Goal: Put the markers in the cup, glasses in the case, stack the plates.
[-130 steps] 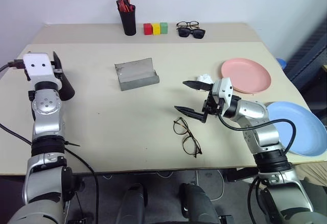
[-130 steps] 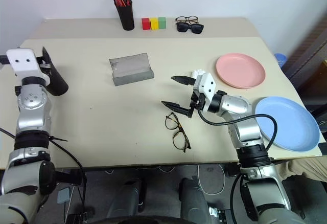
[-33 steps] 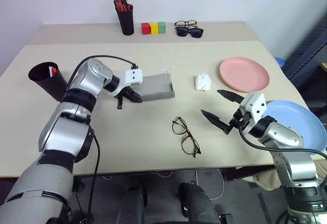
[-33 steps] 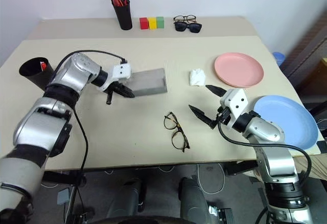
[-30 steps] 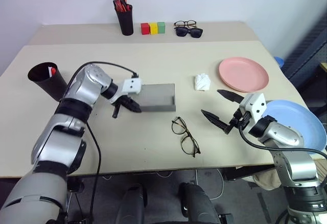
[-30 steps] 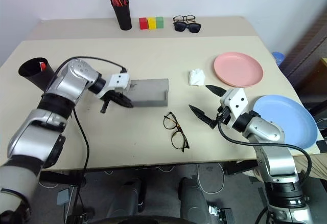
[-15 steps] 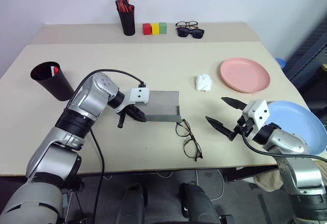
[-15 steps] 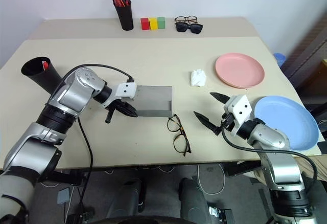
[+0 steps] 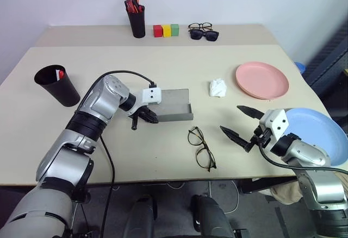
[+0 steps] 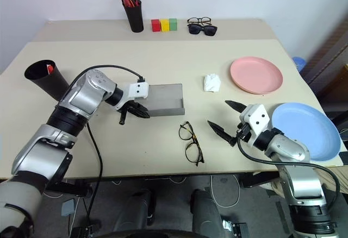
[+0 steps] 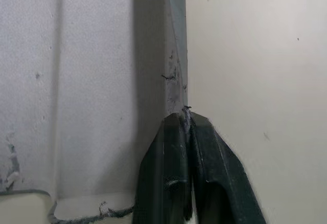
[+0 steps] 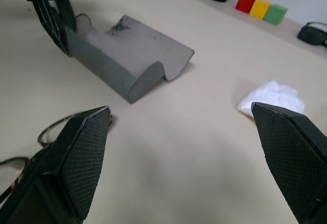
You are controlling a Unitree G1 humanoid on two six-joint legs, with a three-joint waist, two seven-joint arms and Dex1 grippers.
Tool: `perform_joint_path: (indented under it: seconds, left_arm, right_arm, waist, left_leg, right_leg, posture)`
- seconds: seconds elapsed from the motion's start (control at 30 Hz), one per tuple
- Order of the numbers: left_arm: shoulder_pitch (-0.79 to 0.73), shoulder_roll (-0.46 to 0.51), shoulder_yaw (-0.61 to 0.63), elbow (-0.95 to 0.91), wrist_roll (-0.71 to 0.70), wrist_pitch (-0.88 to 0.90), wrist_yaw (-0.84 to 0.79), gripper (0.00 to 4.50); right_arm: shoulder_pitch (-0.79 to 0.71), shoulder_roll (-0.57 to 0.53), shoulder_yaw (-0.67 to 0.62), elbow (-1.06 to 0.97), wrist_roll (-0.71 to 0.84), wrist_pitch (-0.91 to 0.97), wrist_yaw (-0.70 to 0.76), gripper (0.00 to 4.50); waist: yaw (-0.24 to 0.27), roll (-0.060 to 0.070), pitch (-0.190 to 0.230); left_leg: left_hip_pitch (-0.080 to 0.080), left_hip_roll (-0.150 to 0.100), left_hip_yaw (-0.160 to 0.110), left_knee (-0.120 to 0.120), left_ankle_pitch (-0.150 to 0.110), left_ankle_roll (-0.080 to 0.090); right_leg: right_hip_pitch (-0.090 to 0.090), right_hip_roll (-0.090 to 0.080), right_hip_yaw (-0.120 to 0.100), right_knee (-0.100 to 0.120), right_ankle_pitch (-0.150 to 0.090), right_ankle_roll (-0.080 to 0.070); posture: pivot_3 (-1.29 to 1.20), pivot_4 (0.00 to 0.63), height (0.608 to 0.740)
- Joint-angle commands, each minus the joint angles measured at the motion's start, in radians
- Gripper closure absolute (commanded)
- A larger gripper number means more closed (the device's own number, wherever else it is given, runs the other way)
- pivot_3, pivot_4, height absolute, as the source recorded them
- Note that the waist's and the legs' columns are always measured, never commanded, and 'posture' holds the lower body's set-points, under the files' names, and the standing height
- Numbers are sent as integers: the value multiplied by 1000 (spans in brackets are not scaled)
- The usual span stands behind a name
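The grey case (image 9: 173,104) lies open and flat at the table's middle. My left gripper (image 9: 143,117) is at its left end, and the left wrist view shows the fingers pinched on the case's thin edge (image 11: 176,55). The wire-framed glasses (image 9: 202,148) lie just right of and nearer than the case. To their right my right gripper (image 9: 231,119) hovers open and empty. The black cup (image 9: 57,85) stands at the left with a red-tipped marker (image 9: 60,74) inside. The pink plate (image 9: 262,80) and the blue plate (image 9: 321,140) lie apart on the right.
A crumpled white tissue (image 9: 217,87) lies between the case and the pink plate. At the back stand a black pen holder (image 9: 137,22) with red pens, three coloured blocks (image 9: 166,30) and two other pairs of glasses (image 9: 203,31). The blue plate overhangs the right edge.
The cup now stands on the table and my left gripper has taken the case, laid it flat and dragged it toward the glasses. My right gripper has drawn back to the right of the glasses.
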Motion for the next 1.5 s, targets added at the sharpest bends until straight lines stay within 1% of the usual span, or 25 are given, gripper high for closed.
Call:
perform_joint_path:
  seconds: [0.03,0.1,0.17,0.27,0.33,0.5,0.63,0.8,1.07,1.3,1.5]
  left_arm:
    - [-33,-10,-11,-11,-3,-23,-9,2131]
    - [-35,-14,-11,-10,-2,-23,-6,1023]
    - [-38,-20,-9,-7,-6,-24,-2,53]
    - [-45,-23,-5,-14,-15,-20,-7,53]
    - [-56,-12,10,-22,-28,-9,-15,53]
    - [-68,52,66,-35,-68,-61,-29,53]
    - [-24,101,145,-94,-145,-113,-32,53]
    - [51,160,186,-210,-181,-78,-9,53]
    - [173,235,259,-437,-252,102,65,53]
    - [259,309,360,-645,-353,304,143,53]
    - [302,384,461,-740,-439,421,207,53]
  right_arm:
    - [17,-19,-35,-58,21,12,1,0]
    - [31,-27,-34,-80,30,38,5,0]
    - [44,-36,-29,-107,44,80,7,0]
    - [51,-45,-16,-146,82,160,8,0]
    - [53,-54,-5,-178,119,246,3,0]
    - [63,-72,38,-256,212,406,30,0]
    - [56,-74,86,-287,267,512,30,0]
    - [37,-75,129,-296,293,578,35,0]
    - [-29,-34,210,-229,276,593,36,0]
    - [-76,-8,247,-164,249,581,37,0]
    - [-101,2,252,-128,221,568,28,0]
  waist:
    - [0,0,0]
    - [0,0,0]
    - [0,0,0]
    - [-1,0,0]
    - [-1,0,0]
    - [-3,0,0]
    - [-1,0,0]
    - [0,0,0]
    - [-2,0,0]
    - [-2,0,0]
    - [-4,0,0]
  left_leg:
    - [0,0,0,0,0,0]
    - [0,0,0,0,0,0]
    - [0,0,0,0,0,0]
    - [0,0,0,0,0,0]
    - [0,0,0,0,0,0]
    - [0,0,0,0,0,0]
    - [0,0,0,0,0,0]
    - [0,0,0,0,0,0]
    - [0,0,0,0,0,0]
    - [0,0,0,0,0,0]
    - [0,0,0,0,0,0]
  right_leg:
    - [0,0,0,0,0,0]
    - [0,0,0,0,0,0]
    - [0,0,0,0,0,0]
    - [0,0,0,0,0,0]
    - [0,0,0,0,0,0]
    - [0,0,0,0,0,0]
    - [0,0,0,0,0,0]
    - [0,0,0,0,0,0]
    - [0,0,0,0,0,0]
    - [0,0,0,0,0,0]
    - [0,0,0,0,0,0]
  posture:
    - [0,150,740]
    - [0,150,740]
    - [0,150,740]
    - [0,150,740]
    - [0,150,740]
    - [0,150,740]
    - [0,150,740]
    - [0,150,740]
    - [0,150,740]
    - [0,150,740]
    - [0,150,740]
